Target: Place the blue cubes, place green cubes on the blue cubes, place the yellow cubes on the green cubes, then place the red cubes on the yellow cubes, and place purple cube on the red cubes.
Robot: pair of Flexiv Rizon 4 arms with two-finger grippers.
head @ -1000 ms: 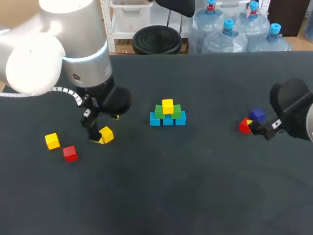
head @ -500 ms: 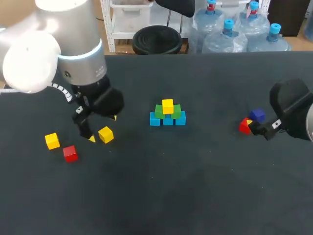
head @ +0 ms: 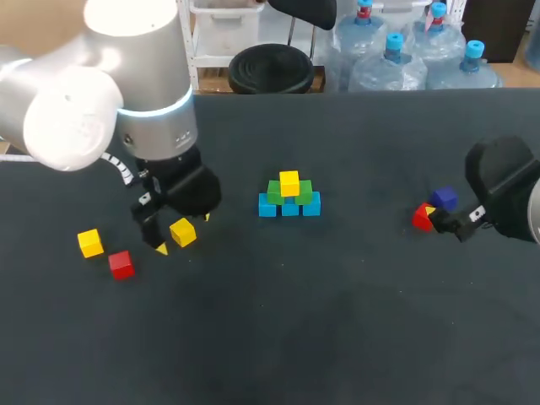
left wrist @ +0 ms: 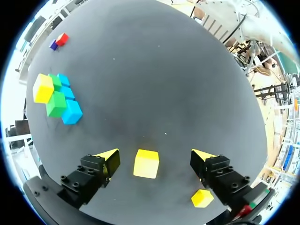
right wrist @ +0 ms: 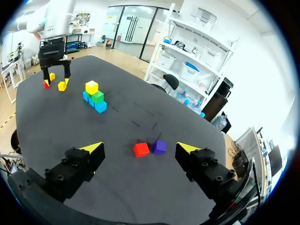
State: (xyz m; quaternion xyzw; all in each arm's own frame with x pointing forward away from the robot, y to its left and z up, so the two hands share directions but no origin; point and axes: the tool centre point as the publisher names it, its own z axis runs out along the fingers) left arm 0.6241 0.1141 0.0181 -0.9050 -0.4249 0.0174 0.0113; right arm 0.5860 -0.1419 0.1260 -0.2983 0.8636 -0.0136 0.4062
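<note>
My left gripper point(head: 183, 234) stands open astride a loose yellow cube point(head: 182, 231). In the left wrist view that yellow cube point(left wrist: 146, 163) lies between the fingers of the left gripper point(left wrist: 156, 156), with a gap on both sides. The stack point(head: 289, 196) at mid-table has three blue cubes at its base point(head: 289, 207), two green cubes point(head: 289, 192) on them, and one yellow cube on top point(head: 289, 180). A second yellow cube point(head: 89, 243) and a red cube point(head: 121, 264) lie at the left. My right gripper point(right wrist: 139, 147) hovers open above a red cube point(right wrist: 141, 149) and a purple cube point(right wrist: 159, 146).
The right-hand red cube point(head: 421, 218) and purple cube point(head: 444, 199) sit touching, close to the right arm's fingers point(head: 442, 221). Dark tabletop point(head: 295, 312) stretches in front of the stack.
The left gripper turned and moved down a little, so its fingers now straddle the yellow cube. The cube and the right arm have not moved.
</note>
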